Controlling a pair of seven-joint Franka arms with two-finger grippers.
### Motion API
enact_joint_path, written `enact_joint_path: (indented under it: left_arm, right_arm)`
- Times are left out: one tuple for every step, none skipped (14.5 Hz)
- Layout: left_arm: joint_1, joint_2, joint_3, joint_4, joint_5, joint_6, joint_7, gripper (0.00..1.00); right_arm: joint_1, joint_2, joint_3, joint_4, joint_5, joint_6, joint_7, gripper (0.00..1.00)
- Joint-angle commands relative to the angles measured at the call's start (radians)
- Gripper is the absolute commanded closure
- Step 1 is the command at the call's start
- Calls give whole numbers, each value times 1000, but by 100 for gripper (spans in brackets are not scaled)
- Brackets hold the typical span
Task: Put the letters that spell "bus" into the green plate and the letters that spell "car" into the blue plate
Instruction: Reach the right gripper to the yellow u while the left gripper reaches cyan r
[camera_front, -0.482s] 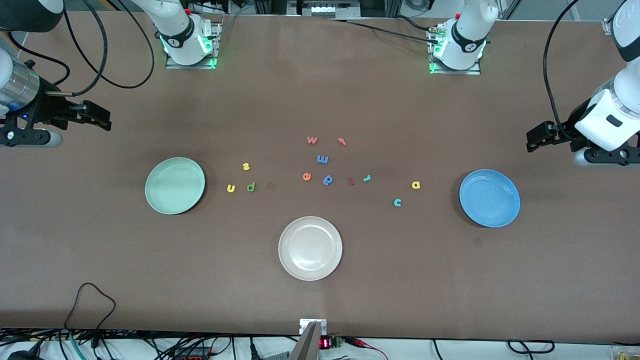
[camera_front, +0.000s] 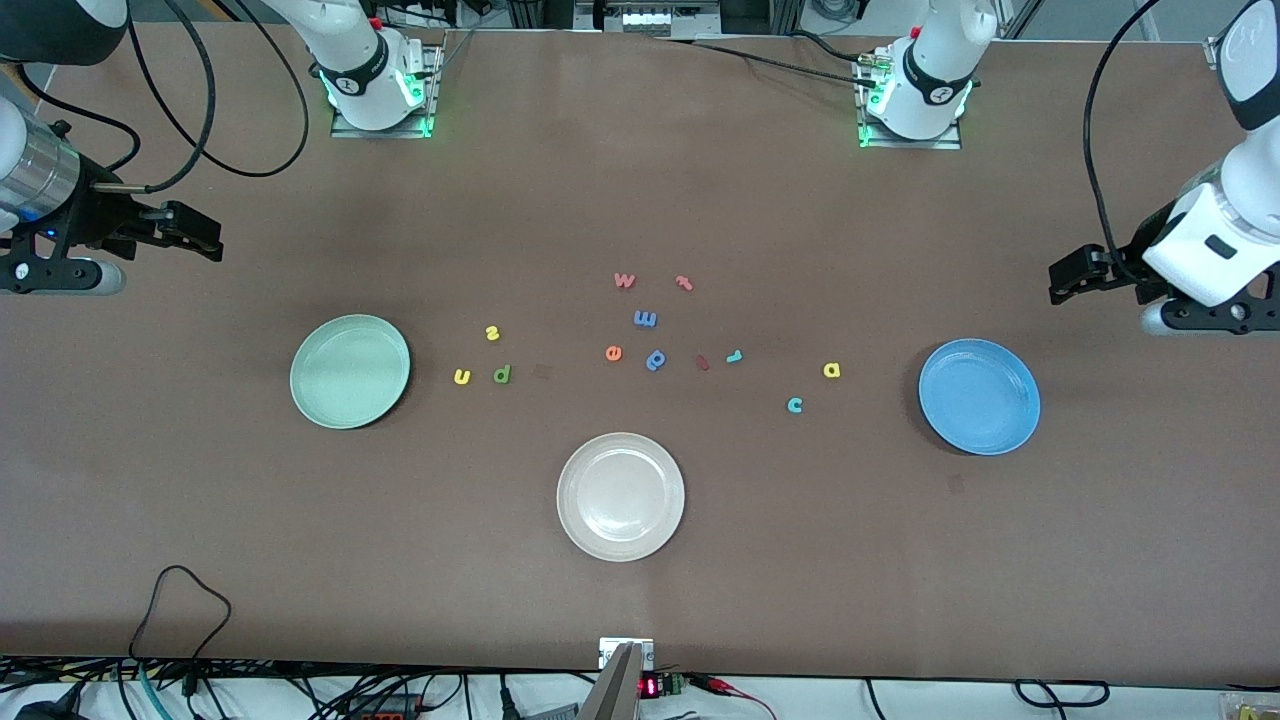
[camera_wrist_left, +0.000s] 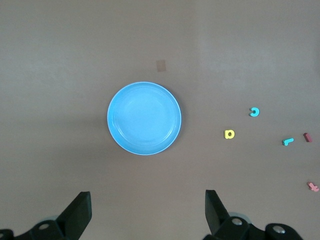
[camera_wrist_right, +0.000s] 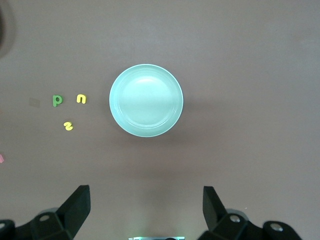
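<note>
Green plate (camera_front: 350, 371): on the tabletop (camera_front: 640, 180) toward the right arm's end, nothing in it.
Blue plate (camera_front: 979, 396): on the tabletop toward the left arm's end, nothing in it.
Yellow u (camera_front: 461, 376): flat on the tabletop near the green plate, just beside the green b (camera_front: 502, 374).
Yellow s (camera_front: 492, 333): farther from the front camera than the u and b, near both.
Teal c (camera_front: 795, 405): on the tabletop between the cream-white plate (camera_front: 620, 496) and the blue plate.
Yellow a (camera_front: 831, 370): near the c, slightly farther from the camera.
Teal r (camera_front: 734, 355): beside a dark red letter (camera_front: 702, 362), toward the middle.
Other letters: pink w (camera_front: 624, 280), red t (camera_front: 684, 283), blue m (camera_front: 645, 318), orange e (camera_front: 613, 352), blue p (camera_front: 656, 359), clustered mid-tabletop.
Left gripper (camera_front: 1075, 275): in the air over bare tabletop at its own end; jaws wide apart, holding nothing.
Right gripper (camera_front: 195, 235): in the air over bare tabletop at its own end; jaws wide apart, holding nothing.
</note>
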Motion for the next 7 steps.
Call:
enact_joint_path:
  left_arm:
    - [-23,102,-57,14,-52,6,12,0]
    - [-25,147,-86,13,-87,38,10,0]
    - [-25,193,-123,13,-89,84,6,0]
    - [-26,230,-155,13,-89,122,0,0]
    - [-28,270,-183,11,-87,159,-11,0]
    - [-47,309,-196,10,-83,182,-33,0]
    - [-86,348,-195,7,-80,217,-54,0]
  right_arm:
    - [15,20,6,2,-5,-10,4,0]
    - [27,45,6,2,-5,-10,-1,0]
    - [38,62,6,-1,-5,-11,-7,0]
    - [47,88,6,-12,-7,-13,2,0]
    - [50,116,6,-16,-2,-8,7,0]
    - [65,147,6,-30,-2,11,10,0]
    - [96,185,6,-47,-1,45,16,0]
